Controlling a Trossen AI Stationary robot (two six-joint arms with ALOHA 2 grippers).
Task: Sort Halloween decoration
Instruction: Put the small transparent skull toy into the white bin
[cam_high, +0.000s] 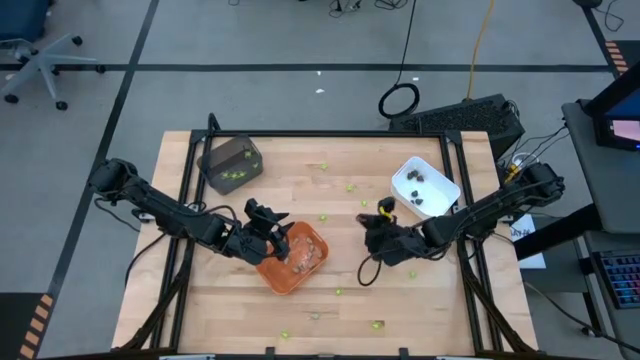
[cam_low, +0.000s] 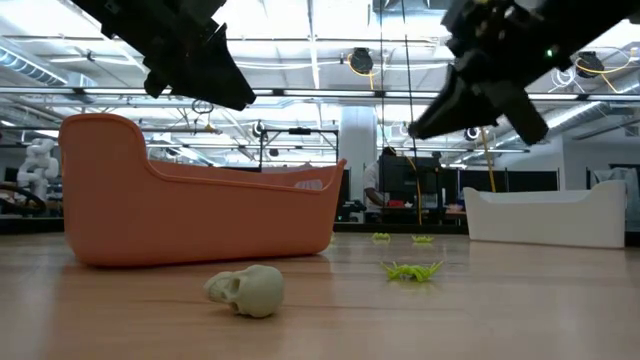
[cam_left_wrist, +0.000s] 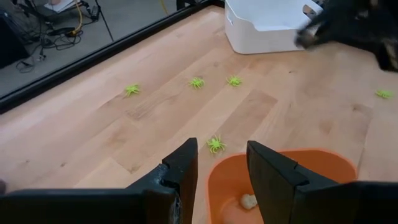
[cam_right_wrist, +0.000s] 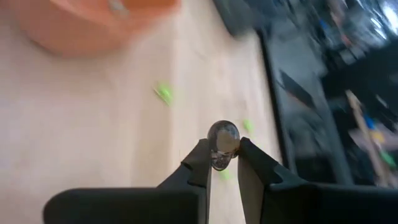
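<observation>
No readable brands, labels or writing anywhere in view.

Right tool (cam_right_wrist: 224, 163) is clamped on a small round dark shiny piece (cam_right_wrist: 223, 144), held clear above the tabletop (cam_high: 330, 320), between the orange tray (cam_high: 293, 259) and the white tray (cam_high: 425, 186). In the low view this tool hangs well above the wood w/ open air under it.

Left tool (cam_left_wrist: 222, 163) hovers over the near rim of the orange tray, fingers apart, nothing between them. Wrist view shows a pale piece (cam_left_wrist: 248, 201) lying inside the tray just below the fingers.

Other decoration: lime-green spiders scattered across the tabletop, e.g. one just outside the orange tray rim (cam_left_wrist: 216, 145), two more toward the white tray (cam_left_wrist: 197, 82) (cam_left_wrist: 234, 80), one further off (cam_left_wrist: 131, 90). A tan skull (cam_low: 248, 291) lies on the wood in front of the orange tray in the low view, a green spider (cam_low: 412, 271) beside it. White tray holds dark pieces; dark grey tray (cam_high: 232, 163) at the back left corner holds green ones.

Room: tabletop mid strip between the two arms is mostly open, only small spiders on it. Front edge has a few green pieces near it. Black frame rails run along back and sides.
</observation>
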